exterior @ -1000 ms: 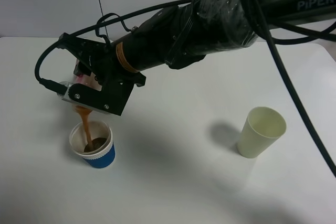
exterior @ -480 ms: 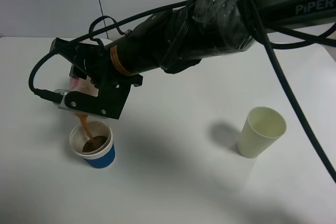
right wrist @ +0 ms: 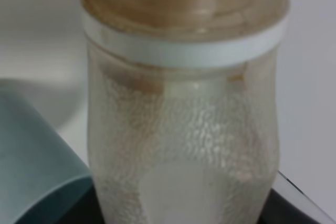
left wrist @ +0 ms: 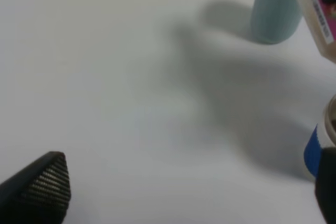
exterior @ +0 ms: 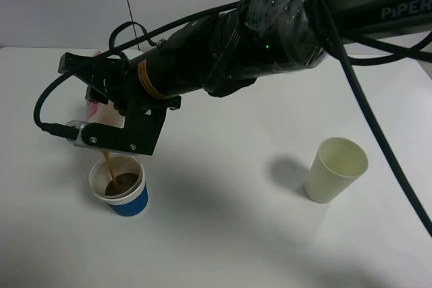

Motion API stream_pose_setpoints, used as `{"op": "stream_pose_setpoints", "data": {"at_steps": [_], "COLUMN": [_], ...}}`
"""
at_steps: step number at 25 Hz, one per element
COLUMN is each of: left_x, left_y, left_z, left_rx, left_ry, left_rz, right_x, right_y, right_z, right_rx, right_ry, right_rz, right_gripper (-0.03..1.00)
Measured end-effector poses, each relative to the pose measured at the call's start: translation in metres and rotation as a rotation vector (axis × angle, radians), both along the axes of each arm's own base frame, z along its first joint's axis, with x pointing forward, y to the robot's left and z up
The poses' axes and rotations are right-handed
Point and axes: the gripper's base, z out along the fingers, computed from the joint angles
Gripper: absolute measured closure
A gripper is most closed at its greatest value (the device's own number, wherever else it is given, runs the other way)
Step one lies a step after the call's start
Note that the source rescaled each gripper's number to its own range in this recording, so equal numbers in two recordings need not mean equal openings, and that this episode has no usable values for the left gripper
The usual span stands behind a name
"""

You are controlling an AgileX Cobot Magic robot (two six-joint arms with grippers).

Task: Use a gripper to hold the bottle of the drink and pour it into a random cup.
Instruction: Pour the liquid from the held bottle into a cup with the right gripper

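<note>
Clamping the tipped bottle (right wrist: 181, 129), apparently by its body, the right gripper (exterior: 96, 102) pours into the cup (exterior: 129, 202).

The right gripper (exterior: 111, 102) hides most of the bottle (exterior: 96, 110); the left wrist view's edge crops the blue cup (left wrist: 313, 153).

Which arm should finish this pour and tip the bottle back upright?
Right. Its end effector is shut on the tilted drink bottle directly above the blue cup, with brown liquid streaming in. The left end effector is open and holds nothing.
</note>
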Motion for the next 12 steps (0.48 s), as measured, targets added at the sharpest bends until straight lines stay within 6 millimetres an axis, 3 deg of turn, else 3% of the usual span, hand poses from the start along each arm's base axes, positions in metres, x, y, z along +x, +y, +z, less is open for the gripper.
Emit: {"op": "stream_pose_setpoints", "data": {"at_steps": [12], "left_x": [0.0000], "left_y": [0.0000], "left_z": [0.0000], "left_rx": [0.000], "left_ry": [0.000], "left_rz": [0.000], "right_x": [-0.0034], "right_y": [0.0018], "right_z": [0.0030], "right_rx": [-0.009], "right_ry": [-0.037], "right_rz": [0.023], "right_gripper": [0.96]}}
